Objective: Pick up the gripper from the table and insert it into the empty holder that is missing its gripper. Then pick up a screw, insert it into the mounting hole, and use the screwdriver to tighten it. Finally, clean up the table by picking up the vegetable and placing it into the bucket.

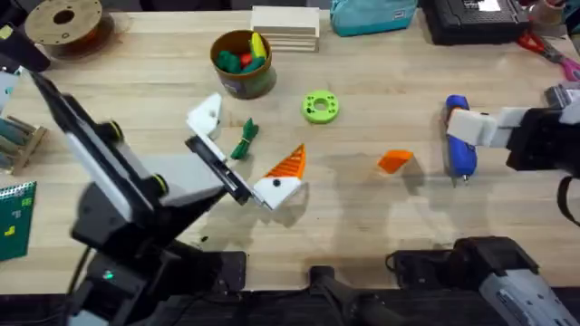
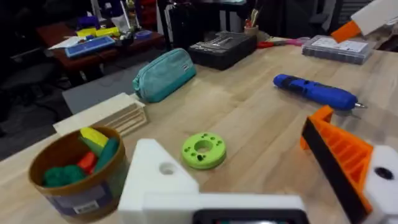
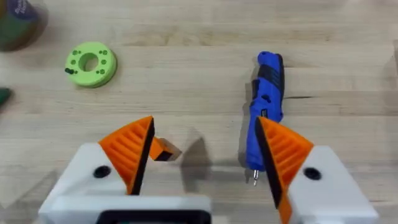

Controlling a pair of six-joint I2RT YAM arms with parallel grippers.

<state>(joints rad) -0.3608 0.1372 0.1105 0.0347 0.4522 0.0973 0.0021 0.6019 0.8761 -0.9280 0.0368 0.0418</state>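
The loose orange gripper (image 1: 394,161) (image 3: 163,149) lies on the table right of centre. My left gripper (image 1: 243,149) (image 2: 249,180) is open. One of its fingers is the bare white empty holder (image 1: 204,113) (image 2: 158,177); the other carries an orange pad (image 1: 290,163). The dark green vegetable (image 1: 245,140) lies between them. My right gripper (image 1: 471,127) (image 3: 205,155) hangs open above the table, holding nothing. The blue screwdriver (image 1: 459,140) (image 3: 267,93) (image 2: 317,93) lies by its right finger. The bucket (image 1: 242,62) (image 2: 74,180) stands at the back and holds toy foods.
A bright green disc (image 1: 320,106) (image 3: 91,63) (image 2: 203,150) lies mid-table. Along the far edge are a filament spool (image 1: 63,23), stacked wooden boards (image 1: 285,27), a teal pouch (image 1: 372,14) (image 2: 165,74), a black case (image 1: 476,18) and red scissors (image 1: 544,45).
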